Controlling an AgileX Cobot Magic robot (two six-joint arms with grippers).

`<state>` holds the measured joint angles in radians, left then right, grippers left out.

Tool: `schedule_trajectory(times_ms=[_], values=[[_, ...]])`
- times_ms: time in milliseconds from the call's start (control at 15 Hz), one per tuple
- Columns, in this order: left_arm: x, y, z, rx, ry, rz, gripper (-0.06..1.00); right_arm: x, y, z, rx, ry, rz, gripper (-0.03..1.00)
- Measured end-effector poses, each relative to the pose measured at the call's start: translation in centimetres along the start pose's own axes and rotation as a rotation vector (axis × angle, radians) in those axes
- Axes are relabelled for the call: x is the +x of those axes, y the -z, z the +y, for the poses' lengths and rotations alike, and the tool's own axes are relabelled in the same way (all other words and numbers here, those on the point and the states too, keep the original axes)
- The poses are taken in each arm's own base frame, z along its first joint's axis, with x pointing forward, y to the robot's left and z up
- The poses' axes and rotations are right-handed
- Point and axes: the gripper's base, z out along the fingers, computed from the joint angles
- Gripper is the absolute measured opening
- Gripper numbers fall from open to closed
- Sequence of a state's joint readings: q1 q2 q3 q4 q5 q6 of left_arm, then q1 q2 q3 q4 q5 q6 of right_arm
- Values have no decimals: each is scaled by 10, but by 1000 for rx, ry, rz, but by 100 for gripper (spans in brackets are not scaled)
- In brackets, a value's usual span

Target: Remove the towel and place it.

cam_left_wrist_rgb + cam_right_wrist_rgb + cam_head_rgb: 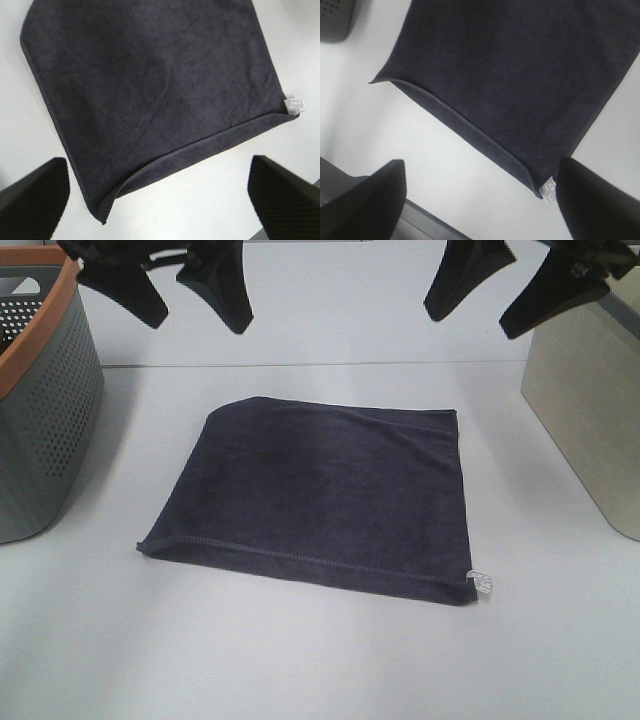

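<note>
Towel (325,495) lies flat mid-frame, wider left-right, below both grippers; left gripper (165,285) and right gripper (500,290) hang at top, jaws spread, nothing held, about equally near.

The towel (325,495) is dark navy-grey all over, with a plain terry nap, a stitched line of the same colour along its hem and a small white tag (482,585) at one corner. The desk (320,660) is plain white. The basket (45,410) is grey, dotted with rows of small holes, under an orange-brown rim. The bin (590,410) is pale beige. Both hands, left (165,285) and right (515,285), are black.
</note>
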<state>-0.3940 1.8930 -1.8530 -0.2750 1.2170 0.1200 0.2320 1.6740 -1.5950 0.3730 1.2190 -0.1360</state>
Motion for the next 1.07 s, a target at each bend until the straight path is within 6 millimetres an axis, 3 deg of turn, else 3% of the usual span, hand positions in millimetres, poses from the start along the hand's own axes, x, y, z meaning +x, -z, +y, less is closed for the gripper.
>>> schedule_trajectory(times_ms=[200,533,733,867,1067], values=[[0,35,-1,-75,16,-78,90,-3,26,3,72,-4,-72,80],[17,112,38,-260,143,-234,90,6,65,-3,270,-92,-175,80],[38,160,79,-394,267,-319,90,11,84,-11,372,-176,-237,80],[57,189,105,-472,357,-367,90,13,94,-30,390,-263,-258,80],[91,231,126,-573,457,-431,90,19,109,-50,353,-333,-289,77]])
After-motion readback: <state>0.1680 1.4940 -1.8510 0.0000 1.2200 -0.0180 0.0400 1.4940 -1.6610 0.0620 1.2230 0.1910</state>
